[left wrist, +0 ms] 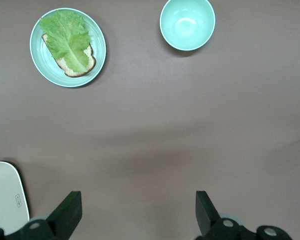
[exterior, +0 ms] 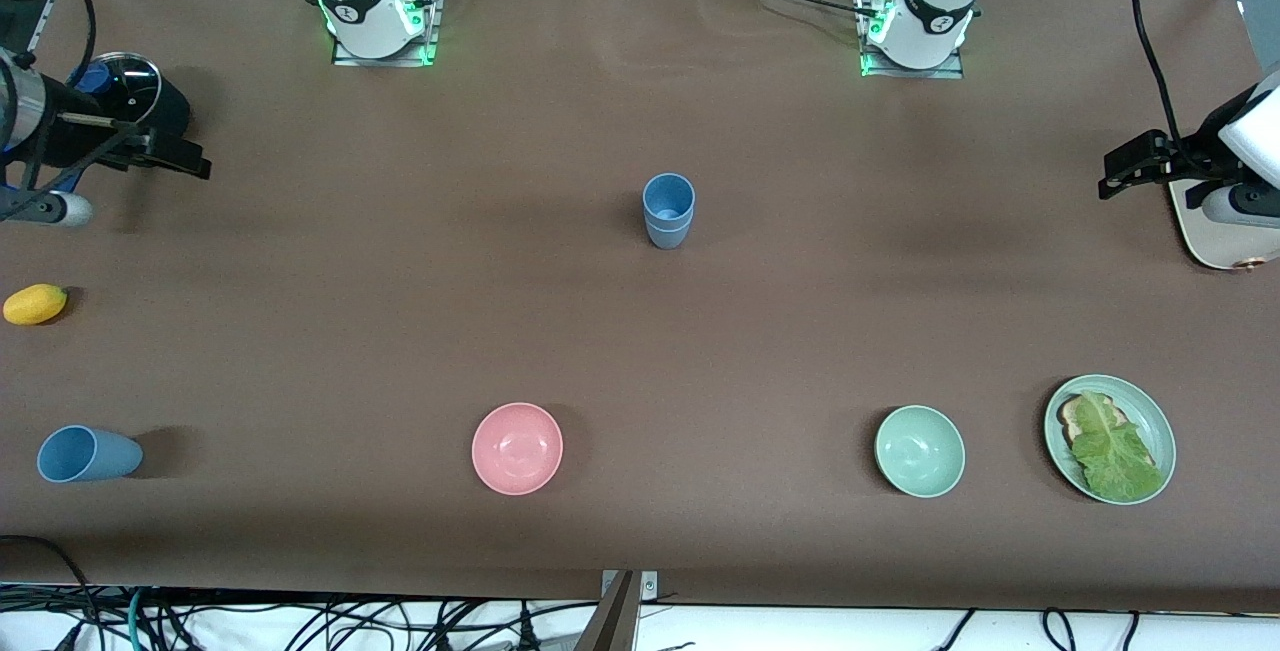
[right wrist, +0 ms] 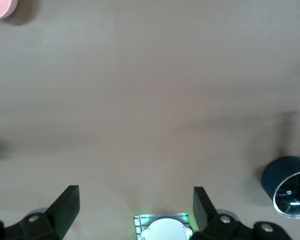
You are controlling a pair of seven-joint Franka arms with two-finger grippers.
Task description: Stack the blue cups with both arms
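Two blue cups [exterior: 668, 211] stand nested upright in the middle of the table. A third blue cup [exterior: 88, 454] lies on its side near the front edge at the right arm's end of the table. My right gripper [exterior: 180, 159] hangs open and empty over the table's edge at that end, well away from both; in the right wrist view [right wrist: 135, 207] its jaws stand wide apart over bare table. My left gripper [exterior: 1122, 171] is open and empty over the left arm's end; the left wrist view [left wrist: 138, 210] shows nothing between its jaws.
A pink bowl [exterior: 517, 448], a mint-green bowl [exterior: 920, 451] and a plate with bread and lettuce [exterior: 1150, 411] line the front edge. A yellow lemon [exterior: 35, 304] and a dark lidded pot [exterior: 130, 96] lie near the right gripper. A white board [exterior: 1225, 241] lies under the left arm.
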